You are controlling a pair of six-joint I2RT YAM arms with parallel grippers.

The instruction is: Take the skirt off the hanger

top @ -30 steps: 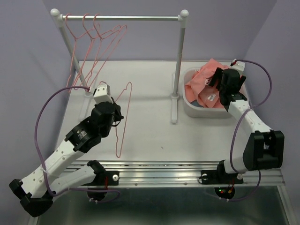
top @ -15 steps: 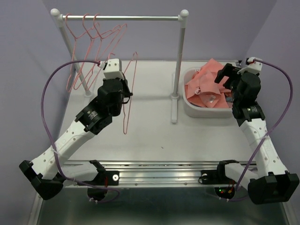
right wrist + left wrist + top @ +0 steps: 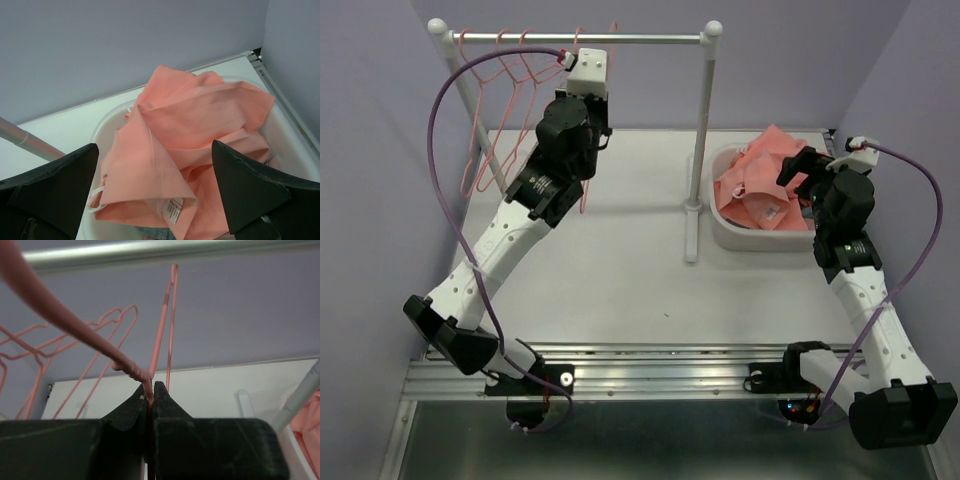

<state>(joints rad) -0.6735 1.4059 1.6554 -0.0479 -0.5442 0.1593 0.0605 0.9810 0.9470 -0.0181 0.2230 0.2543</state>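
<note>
- Upper left: spare pink wire hangers [image 3: 517, 70] on a silver metal rail [image 3: 650, 39].
- Left jaws pinch another pink wire hanger [image 3: 131, 371] tight.
- Right: salmon-pink fabric skirt [image 3: 200, 120] heaped in white plastic tub [image 3: 106, 131]; its white label [image 3: 172, 206] unreadable.
- Right jaws spread wide, empty, above it.

A robotics lab test cell: plain lilac panel walls [image 3: 380, 150] box in a white flat surface [image 3: 620, 270] on its far, left and right edges. A slotted aluminium rail [image 3: 660, 368] along the near edge carries two white-and-black robot arms [image 3: 490, 255], trailing loose purple cables [image 3: 433, 120].
</note>
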